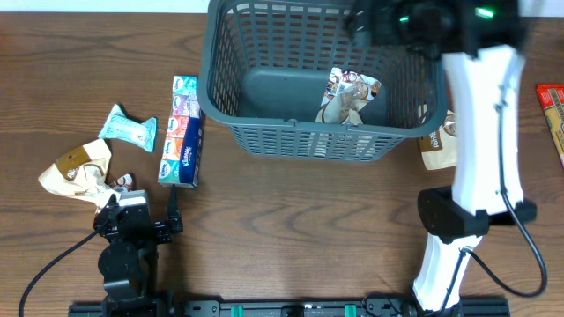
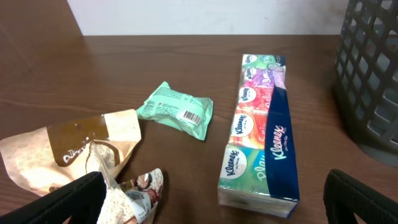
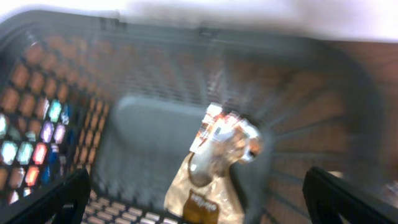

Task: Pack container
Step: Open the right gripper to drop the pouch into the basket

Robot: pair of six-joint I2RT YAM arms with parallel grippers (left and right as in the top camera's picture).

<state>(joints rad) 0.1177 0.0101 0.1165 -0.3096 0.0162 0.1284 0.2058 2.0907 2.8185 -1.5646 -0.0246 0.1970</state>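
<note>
Right gripper (image 3: 198,179): jaws stand wide apart, nothing between them. It hangs above the container (image 1: 300,130), a dark grey slotted basket whose interior fills the right wrist view. A beige snack packet (image 3: 214,162) lies on the basket's solid base, directly below the gap between the jaws and apart from both fingers. The right wrist view is blurred, so the packet's print cannot be read.

Left gripper (image 1: 141,205): jaws spread wide, gripping nothing, low over the wooden table (image 1: 291,220). A Kleenex tissue multipack (image 2: 261,137) lies ahead of the jaws, nearer the right finger, its long side running away from the gripper. A green sealed packet (image 2: 176,110) lies ahead between the two fingers, just beside the multipack and not touching it. A crumpled beige bag (image 2: 68,149) lies at the left finger (image 2: 74,199); contact cannot be confirmed. The container's wall shows far ahead, beyond the right finger.

Outside the basket, beside the right arm, lie a second beige packet (image 1: 438,141) and a red packet (image 1: 553,106).
</note>
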